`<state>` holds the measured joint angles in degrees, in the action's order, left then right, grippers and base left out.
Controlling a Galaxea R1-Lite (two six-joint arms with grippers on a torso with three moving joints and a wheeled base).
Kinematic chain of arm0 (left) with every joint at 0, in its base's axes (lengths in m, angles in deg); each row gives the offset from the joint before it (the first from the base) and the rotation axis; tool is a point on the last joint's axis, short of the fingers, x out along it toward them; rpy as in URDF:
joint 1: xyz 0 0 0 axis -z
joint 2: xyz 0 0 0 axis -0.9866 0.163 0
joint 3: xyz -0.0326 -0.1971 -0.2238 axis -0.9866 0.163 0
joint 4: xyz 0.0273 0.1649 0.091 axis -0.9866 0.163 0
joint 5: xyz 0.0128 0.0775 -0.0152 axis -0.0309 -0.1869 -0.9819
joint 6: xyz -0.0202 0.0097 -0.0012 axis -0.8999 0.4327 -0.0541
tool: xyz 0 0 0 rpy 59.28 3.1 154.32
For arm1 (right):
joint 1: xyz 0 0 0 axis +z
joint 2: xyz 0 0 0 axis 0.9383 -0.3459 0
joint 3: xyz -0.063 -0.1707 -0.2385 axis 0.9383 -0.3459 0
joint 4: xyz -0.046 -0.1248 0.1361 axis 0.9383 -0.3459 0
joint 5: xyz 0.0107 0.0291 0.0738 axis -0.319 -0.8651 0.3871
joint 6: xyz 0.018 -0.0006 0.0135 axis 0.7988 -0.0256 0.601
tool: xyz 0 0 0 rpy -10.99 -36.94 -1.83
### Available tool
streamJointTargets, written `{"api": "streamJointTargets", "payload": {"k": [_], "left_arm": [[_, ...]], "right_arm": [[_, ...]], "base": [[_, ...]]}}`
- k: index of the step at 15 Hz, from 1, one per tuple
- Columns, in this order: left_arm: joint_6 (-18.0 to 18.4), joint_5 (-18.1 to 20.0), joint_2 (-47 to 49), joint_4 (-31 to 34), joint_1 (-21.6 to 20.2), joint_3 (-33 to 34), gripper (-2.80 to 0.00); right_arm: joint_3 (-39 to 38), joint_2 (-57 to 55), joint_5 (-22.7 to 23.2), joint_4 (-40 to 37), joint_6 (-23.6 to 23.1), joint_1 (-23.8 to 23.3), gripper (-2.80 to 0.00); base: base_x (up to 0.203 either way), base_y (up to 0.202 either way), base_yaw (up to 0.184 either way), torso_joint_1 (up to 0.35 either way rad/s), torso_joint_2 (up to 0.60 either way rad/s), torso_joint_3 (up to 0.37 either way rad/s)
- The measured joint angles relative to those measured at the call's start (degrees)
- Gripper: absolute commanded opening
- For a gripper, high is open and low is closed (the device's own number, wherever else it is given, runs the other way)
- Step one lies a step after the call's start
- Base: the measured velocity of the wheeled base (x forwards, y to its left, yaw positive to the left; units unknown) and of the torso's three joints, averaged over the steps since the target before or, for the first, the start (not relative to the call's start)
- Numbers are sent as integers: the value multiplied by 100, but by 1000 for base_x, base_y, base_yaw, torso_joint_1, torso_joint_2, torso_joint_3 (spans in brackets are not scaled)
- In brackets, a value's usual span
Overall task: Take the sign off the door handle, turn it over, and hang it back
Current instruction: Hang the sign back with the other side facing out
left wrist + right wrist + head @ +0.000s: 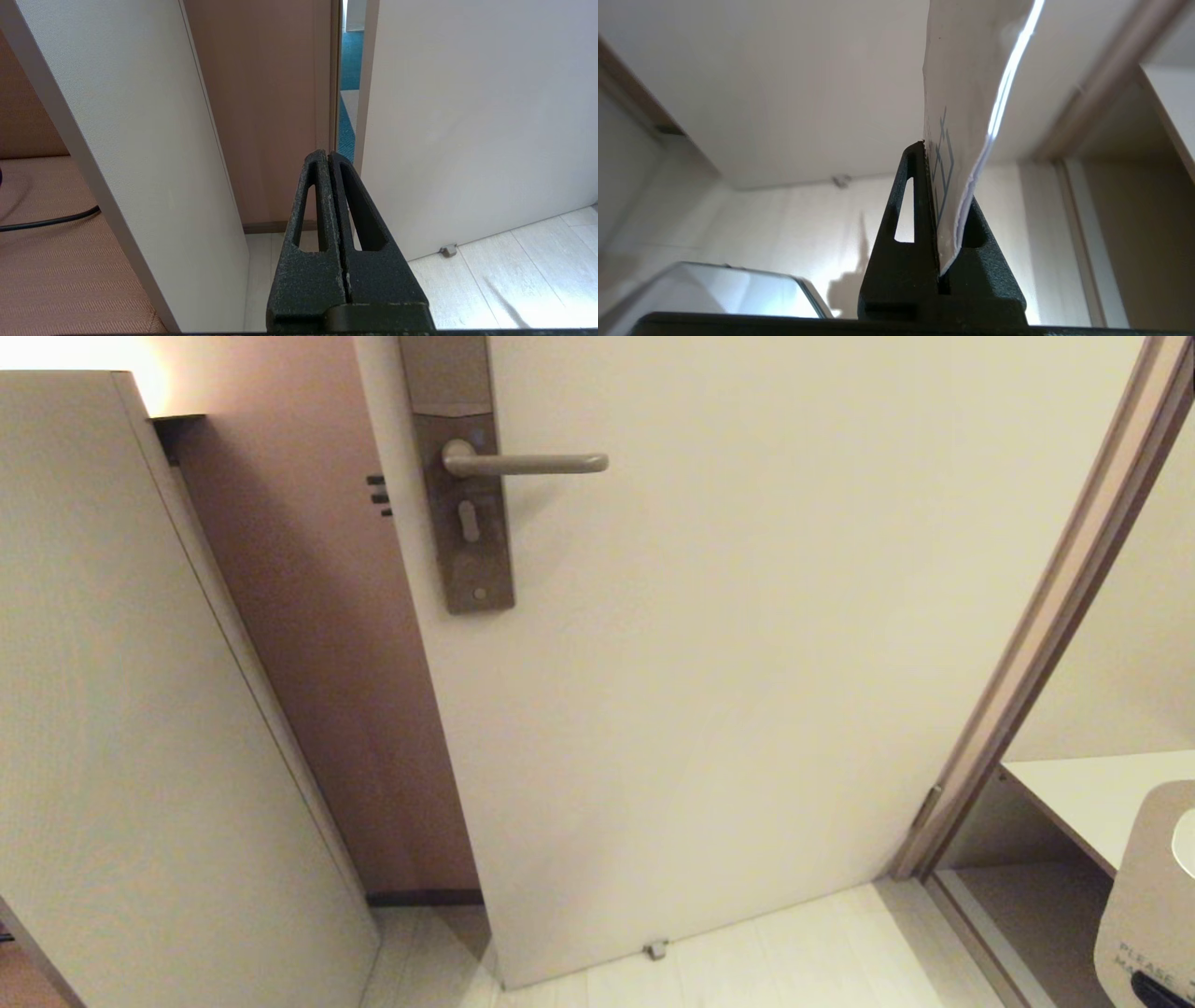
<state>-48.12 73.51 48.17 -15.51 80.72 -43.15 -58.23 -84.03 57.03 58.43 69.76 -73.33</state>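
Note:
The door handle (527, 464) is a straight brownish-grey lever on a tall plate (464, 551), high on the door, and nothing hangs on it. The sign (1144, 896) is at the lower right edge of the head view, well below and right of the handle, and its pale face reads "PLEASE MA…". My right gripper (930, 154) is shut on the sign's (966, 84) lower edge, and the card stands up from between the fingers. Only a dark bit of that gripper (1162, 991) shows in the head view. My left gripper (328, 156) is shut and empty, low, pointing at the door's edge.
The pale door (747, 691) stands ajar, with a small stop (656, 949) at its foot. A tall pale panel (112, 709) stands on the left. The door frame (1055, 616) and a white shelf (1083, 793) are on the right. A black cable (46, 221) lies on the seat.

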Motion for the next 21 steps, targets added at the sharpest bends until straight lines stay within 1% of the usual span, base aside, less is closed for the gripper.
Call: {"api": "streamJointTargets", "payload": {"k": [3, 5, 10, 16, 21], "left_arm": [[5, 1, 0, 2, 0, 0, -280], [0, 0, 0, 1, 0, 0, -280], [-15, 0, 0, 1, 0, 0, -280], [-17, 0, 0, 2, 0, 0, -280], [-17, 0, 0, 2, 0, 0, -280]], "right_arm": [[-5, 779, -535, -892, -3, 16, -280], [-7, 1225, -721, -1413, 6, 40, -280], [-7, 2081, -745, -1494, -2, 368, -280], [0, 2965, -728, -1492, -22, 373, -280], [-5, 3135, -730, -1496, 17, 373, -280]], "base": [[0, 0, 0, 0, 0, 0], [0, 0, 0, 0, 0, 0], [0, 0, 0, 0, 0, 0], [0, 0, 0, 0, 0, 0], [0, 0, 0, 0, 0, 0]]}}
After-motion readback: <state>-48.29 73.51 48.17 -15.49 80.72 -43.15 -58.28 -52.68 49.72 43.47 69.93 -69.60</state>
